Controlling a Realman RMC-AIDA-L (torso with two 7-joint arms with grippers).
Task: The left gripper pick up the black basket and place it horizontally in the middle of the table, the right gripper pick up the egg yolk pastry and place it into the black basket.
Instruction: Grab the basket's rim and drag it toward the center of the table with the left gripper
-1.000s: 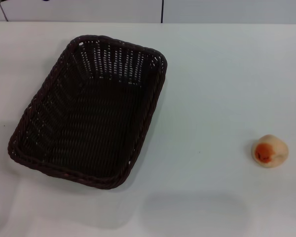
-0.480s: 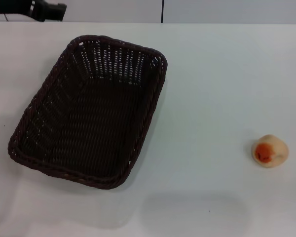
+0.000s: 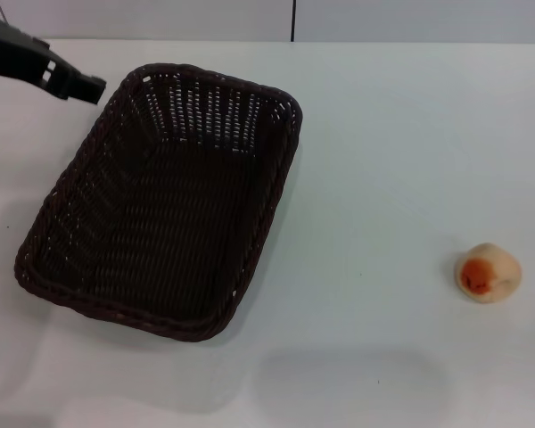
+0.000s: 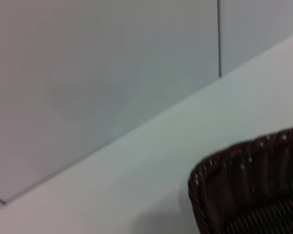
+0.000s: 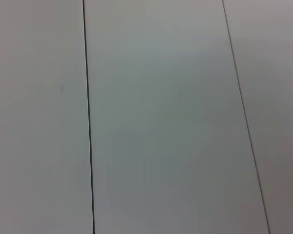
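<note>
White and plain, the flat counter [image 3: 383,134] is filling our forward view, with a pale panelled wall [image 3: 160,18] running behind its far edge. On our left half, the large rectangular dark brown-black woven wicker basket [image 3: 165,201] is lying diagonally, one short end pointing toward the far side, its braided rim standing up off the counter. Well apart from it, near our right edge, the small round cream-beige pastry with an orange-red spot [image 3: 488,273] is sitting untouched.

What is changing is our left arm. A second ago it was barely showing at the far left corner; now our black left tool [image 3: 89,87] is reaching in from that corner, its tip just beside the basket's far left corner but not yet touching the rim. We cannot tell whether this tool is spread or closed. Our left wrist camera is showing that same rounded corner of the basket close by.

Our right tool is not showing anywhere; its wrist camera is seeing only wall panels.

We judge the approach to the basket is under way, with nothing lifted yet.
</note>
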